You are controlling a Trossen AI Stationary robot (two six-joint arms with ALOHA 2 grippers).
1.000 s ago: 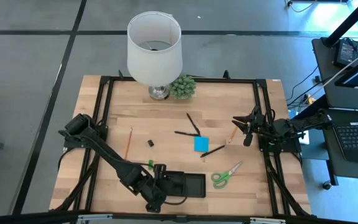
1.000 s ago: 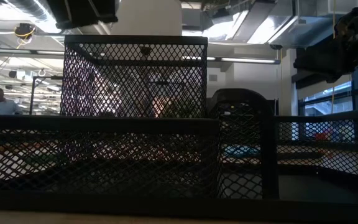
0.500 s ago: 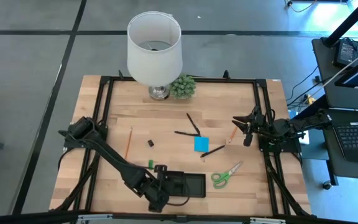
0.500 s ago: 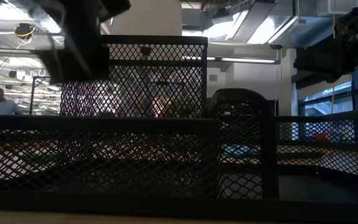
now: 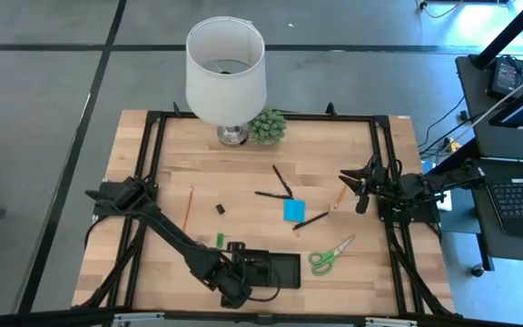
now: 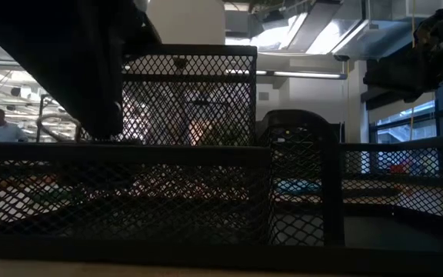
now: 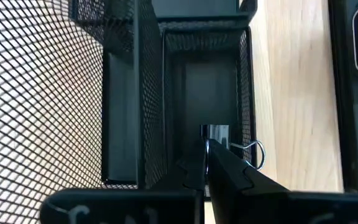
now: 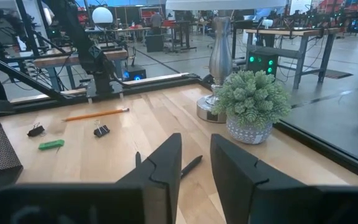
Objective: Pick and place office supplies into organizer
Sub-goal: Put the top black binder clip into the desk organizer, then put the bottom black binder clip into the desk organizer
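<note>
Hidden / unclear:
- Left gripper (image 7: 205, 163): tips pressed together on a clip (image 7: 219, 138); clip mostly covered, only metal loop + body edge show.
- Organizer (image 6: 206, 192): fills low view, blocks table behind; cut off at pic's left edge.
- Lamp (image 5: 226, 65): shade hides part of its base from above.
- Clips (image 8: 101, 130): too small for detail.

A robotics lab: workbenches (image 8: 73, 59), exposed ceiling ducts (image 6: 283, 23).

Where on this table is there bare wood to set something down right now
A narrow bare patch lies between the orange pencil and the table's left edge. The widest stretches right of the plant to the far right corner. The middle is crowded: black pens, blue sticky-note pad, scissors. The near edge holds the organizer and the left gripper.
</note>
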